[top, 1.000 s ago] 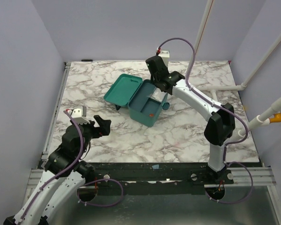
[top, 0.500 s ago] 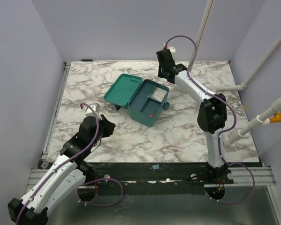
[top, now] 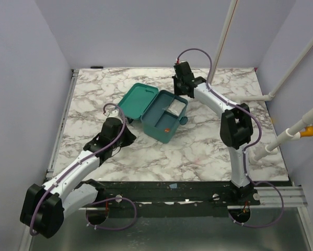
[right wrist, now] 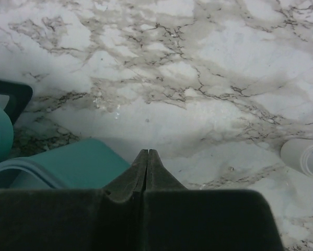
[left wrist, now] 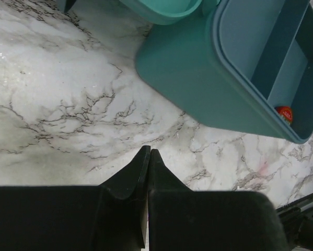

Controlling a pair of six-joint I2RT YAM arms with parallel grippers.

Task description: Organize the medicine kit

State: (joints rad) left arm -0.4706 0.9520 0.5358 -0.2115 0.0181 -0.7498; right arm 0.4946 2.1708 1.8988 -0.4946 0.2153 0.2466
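The medicine kit [top: 157, 124] lies open mid-table, a teal box with its lid [top: 138, 100] folded back to the left. Inside are a white item [top: 174, 106] and a small red piece [top: 168, 128]. My left gripper [top: 130, 137] is shut and empty, low over the marble just left of the kit's near wall [left wrist: 198, 78], apart from it [left wrist: 147, 151]. The red piece [left wrist: 284, 112] shows in the near compartment. My right gripper [top: 177, 90] is shut and empty at the kit's far corner [right wrist: 78, 162], its tips [right wrist: 147, 151] over bare marble.
A small teal round cap [top: 184, 119] sits against the kit's right side. A white cylindrical object [right wrist: 302, 157] lies at the right edge of the right wrist view. White pipes [top: 250, 97] run along the table's right back. Purple walls enclose the table.
The left arm has stretched forward toward the kit and its jaws have gone from open to shut. The right gripper has shut and come down at the kit's far corner.
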